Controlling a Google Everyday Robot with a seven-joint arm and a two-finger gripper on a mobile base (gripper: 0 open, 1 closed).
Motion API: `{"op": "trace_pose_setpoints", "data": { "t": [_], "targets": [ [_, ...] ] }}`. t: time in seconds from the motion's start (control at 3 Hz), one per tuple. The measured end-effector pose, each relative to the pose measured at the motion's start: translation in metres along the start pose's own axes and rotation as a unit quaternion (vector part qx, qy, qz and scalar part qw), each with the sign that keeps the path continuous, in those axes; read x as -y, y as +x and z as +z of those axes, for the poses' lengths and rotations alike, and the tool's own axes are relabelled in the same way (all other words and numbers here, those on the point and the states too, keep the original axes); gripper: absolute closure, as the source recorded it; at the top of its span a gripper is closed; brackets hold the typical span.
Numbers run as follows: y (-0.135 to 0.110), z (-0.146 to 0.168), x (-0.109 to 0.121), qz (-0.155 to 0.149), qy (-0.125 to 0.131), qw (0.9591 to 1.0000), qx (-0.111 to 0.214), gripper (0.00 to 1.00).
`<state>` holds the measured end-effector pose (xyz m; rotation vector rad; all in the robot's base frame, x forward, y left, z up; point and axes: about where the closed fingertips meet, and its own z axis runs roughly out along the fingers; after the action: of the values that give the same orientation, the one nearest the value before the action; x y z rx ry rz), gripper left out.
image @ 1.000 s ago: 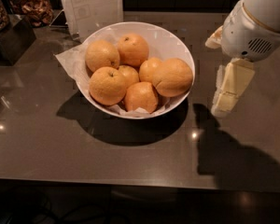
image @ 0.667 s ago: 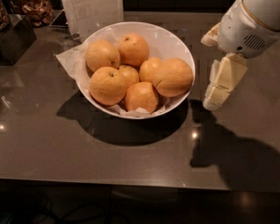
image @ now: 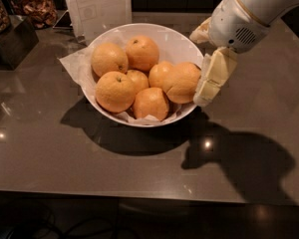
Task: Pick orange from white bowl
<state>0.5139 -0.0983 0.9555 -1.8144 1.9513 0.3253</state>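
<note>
**Grey bench, full bowl, tool at the rim**

Dark grey and glossy, the bench [image: 50, 153] carries the white bowl [image: 175, 37] near its middle. The bowl is lined with crinkled white paper [image: 72, 64] that spills over the bowl's left rim.

Seven oranges fill the bowl. The orange [image: 182, 82], the largest and slightly oblong, lies against the bowl's right wall. A smaller orange [image: 159, 72] is pressed to its left side, and another [image: 150, 103] sits below it at the bowl's near rim. The rest crowd the bowl's left half and far side.

The tool [image: 198, 68] hangs at the bowl's right rim, below the white arm [image: 249, 14] that reaches in from the bowl's upper right. It is released. One cream finger [image: 212, 78] points down over the right rim, just beside the orange; whether they touch cannot be told. The other finger [image: 200, 31] shows farther back at the rim, well apart from the first. Nothing is held between them.

Arm and tool cast a heavy shadow [image: 239, 163] on the bench to the bowl's lower right. Behind the bowl stands a white printed card [image: 97, 6]. To the bowl's far left sits a dark box [image: 12, 41].
</note>
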Motion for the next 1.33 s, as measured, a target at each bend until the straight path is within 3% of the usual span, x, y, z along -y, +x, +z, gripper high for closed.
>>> {"op": "trace_pose_setpoints", "data": {
  "t": [0.33, 1.0, 1.33],
  "targets": [
    [-0.015, 0.015, -0.003, -0.011, -0.022, 0.9996, 0.015, 0.0],
    [-0.014, 0.048, 0.003, 0.002, -0.058, 0.9982, 0.016, 0.0],
    [-0.014, 0.048, 0.003, 0.002, -0.059, 0.9982, 0.016, 0.19]
  ]
}}
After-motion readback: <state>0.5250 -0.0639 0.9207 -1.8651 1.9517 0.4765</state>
